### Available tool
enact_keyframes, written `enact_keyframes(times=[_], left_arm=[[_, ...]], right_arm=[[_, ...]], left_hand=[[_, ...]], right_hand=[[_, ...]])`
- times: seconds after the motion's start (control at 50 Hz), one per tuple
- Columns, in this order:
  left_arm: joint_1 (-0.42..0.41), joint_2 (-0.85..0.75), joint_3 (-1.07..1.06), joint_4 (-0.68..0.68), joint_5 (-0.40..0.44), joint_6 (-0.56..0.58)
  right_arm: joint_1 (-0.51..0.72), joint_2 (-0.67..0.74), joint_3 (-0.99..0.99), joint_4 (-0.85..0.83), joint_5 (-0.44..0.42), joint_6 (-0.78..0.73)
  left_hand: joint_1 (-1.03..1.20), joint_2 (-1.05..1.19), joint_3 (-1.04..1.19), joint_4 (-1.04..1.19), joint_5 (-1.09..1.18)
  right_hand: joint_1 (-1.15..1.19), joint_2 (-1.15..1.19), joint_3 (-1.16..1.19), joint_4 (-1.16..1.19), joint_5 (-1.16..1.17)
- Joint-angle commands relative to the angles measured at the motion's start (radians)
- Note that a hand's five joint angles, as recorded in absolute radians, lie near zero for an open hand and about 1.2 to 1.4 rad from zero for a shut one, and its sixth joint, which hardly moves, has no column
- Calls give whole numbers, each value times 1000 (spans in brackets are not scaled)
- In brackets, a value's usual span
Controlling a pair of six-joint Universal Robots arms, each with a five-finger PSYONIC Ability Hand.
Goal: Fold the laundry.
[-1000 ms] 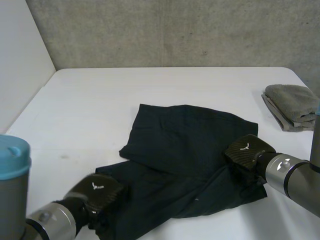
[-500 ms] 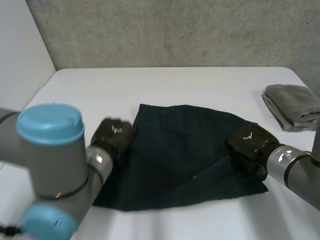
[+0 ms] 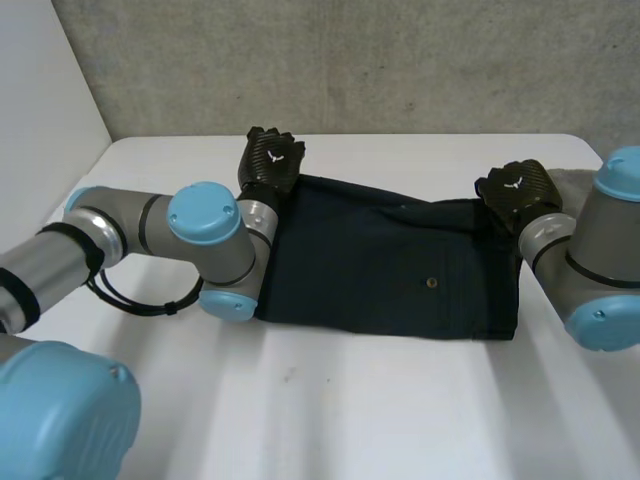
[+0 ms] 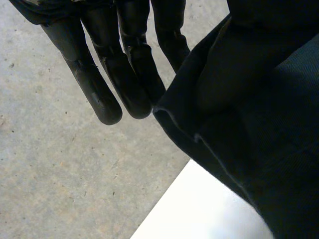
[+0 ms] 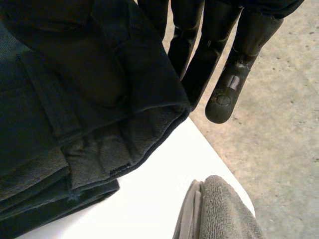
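The dark shorts [image 3: 390,265] are folded, their far edge held up off the worktop [image 3: 400,400]. The left hand [image 3: 272,160] pinches their far left corner and the right hand [image 3: 515,192] their far right corner (straight fingers [image 4: 132,74] against the thumb), apparently to keep the folded edge taut and aligned.

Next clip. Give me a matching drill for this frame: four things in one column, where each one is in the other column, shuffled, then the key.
Things:
1. left robot hand
2. right robot hand
3. grey towel
4. small round button

Places:
A. folded on the white table, near the right robot hand's fingertips
B. pinching the dark shorts at their far corner on the robot's left
C. on the shorts' top layer, toward the robot's right
D. pinching the shorts at their far corner on the robot's right

Pairs: 1-B; 2-D; 3-A; 4-C
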Motion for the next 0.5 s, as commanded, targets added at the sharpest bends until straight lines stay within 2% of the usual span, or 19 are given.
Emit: enact_keyframes(times=[0.02,0.14,0.16,0.18,0.2,0.22,0.26,0.34,0.44,0.5], left_arm=[[27,-97,99,-5,1,-4],[27,-110,100,11,5,-13],[28,-110,100,18,5,-15],[27,-109,97,35,3,-15],[27,-109,96,43,1,-15],[27,-106,91,49,0,-15],[22,-89,67,63,0,-16],[21,12,-1,90,-9,-26],[27,167,-137,100,-8,-62],[30,280,-238,94,-9,-87]], right_arm=[[0,124,-108,-23,15,-14],[2,216,-182,-23,16,-66],[2,228,-193,-23,21,-83],[2,231,-196,-24,24,-90],[0,231,-201,-27,27,-93],[0,227,-205,-30,42,-90],[0,214,-214,-32,71,-83],[-14,110,-216,-50,143,-32],[-35,-42,-195,-38,140,44],[-38,-105,-164,35,119,66]], left_hand=[[252,199,203,195,236],[252,199,203,195,236],[156,103,108,100,140],[-156,-209,-204,-212,-172],[-342,-395,-390,-398,-358],[-576,-629,-625,-633,-592],[-970,-1023,-1018,-1026,-986],[-966,-1019,-1015,-1022,-982],[-966,-1019,-1015,-1022,-982],[-966,-1019,-1015,-1022,-982]], right_hand=[[414,217,215,193,228],[414,217,215,193,228],[307,111,109,87,121],[62,-135,-137,-158,-124],[-307,-503,-505,-527,-493],[-808,-1005,-1007,-1028,-994],[-808,-1005,-1007,-1028,-994],[-808,-1005,-1007,-1028,-994],[-808,-1005,-1007,-1028,-994],[-808,-1005,-1007,-1028,-994]])
